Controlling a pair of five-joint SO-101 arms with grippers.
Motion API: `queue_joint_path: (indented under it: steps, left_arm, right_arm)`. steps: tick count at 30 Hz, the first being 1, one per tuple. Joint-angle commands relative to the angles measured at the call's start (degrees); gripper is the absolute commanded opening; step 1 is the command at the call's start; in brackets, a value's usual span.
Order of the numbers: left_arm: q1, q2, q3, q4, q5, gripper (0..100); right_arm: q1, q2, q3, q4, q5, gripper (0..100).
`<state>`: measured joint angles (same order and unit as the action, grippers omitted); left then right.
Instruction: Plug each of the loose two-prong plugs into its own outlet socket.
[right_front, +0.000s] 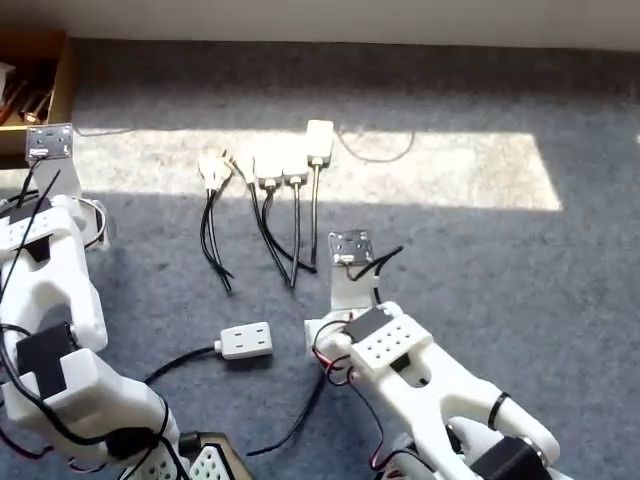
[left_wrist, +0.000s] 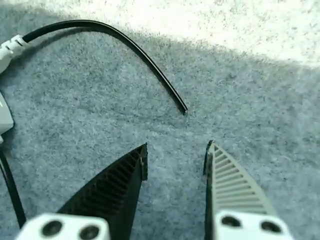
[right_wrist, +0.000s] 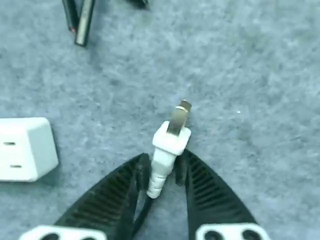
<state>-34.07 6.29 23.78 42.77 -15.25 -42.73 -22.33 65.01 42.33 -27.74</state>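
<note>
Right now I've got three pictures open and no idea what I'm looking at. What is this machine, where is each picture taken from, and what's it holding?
These are two small white robot arms working over a grey carpet. The high view looks down on both: the left arm and the right arm. The other two pictures come from cameras on the wrists, each looking out along its own gripper.

The left gripper is open and holds nothing. A black cable lies ahead of it. The right gripper is part open around a white plug, prongs pointing away, with a white socket lying close by. More white connectors on black cables lie in a row farther back.
</note>
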Motion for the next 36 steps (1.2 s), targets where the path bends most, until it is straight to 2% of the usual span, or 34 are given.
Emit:
queue_joint_path:
  steps: [1,4,13,16,22,36]
  left_arm:
    - [-0.31,-2.24,-0.22,-0.7,-0.18,20]
    - [-0.4,-2.24,-0.22,-0.7,-0.18,20]
    - [-0.4,-2.42,-0.22,-0.7,-0.18,20]
    - [-0.4,-2.42,-0.22,-0.7,-0.18,20]
    - [-0.4,-2.24,-0.22,-0.7,-0.18,20]
    - [-0.4,-2.24,-0.22,-0.7,-0.18,20]
  right_arm:
    - [-3.12,0.13,1.89,1.8,-0.97,20.3]
    - [-5.76,0.04,1.63,6.2,-1.05,23.4]
    - [-6.64,0.13,1.54,4.97,-1.05,14.9]
    - [-4.62,0.13,1.54,1.98,-1.58,14.6]
    - [1.27,0.13,1.54,0.04,-11.25,14.6]
    - [0.92,0.57,-1.54,2.77,-11.16,14.6]
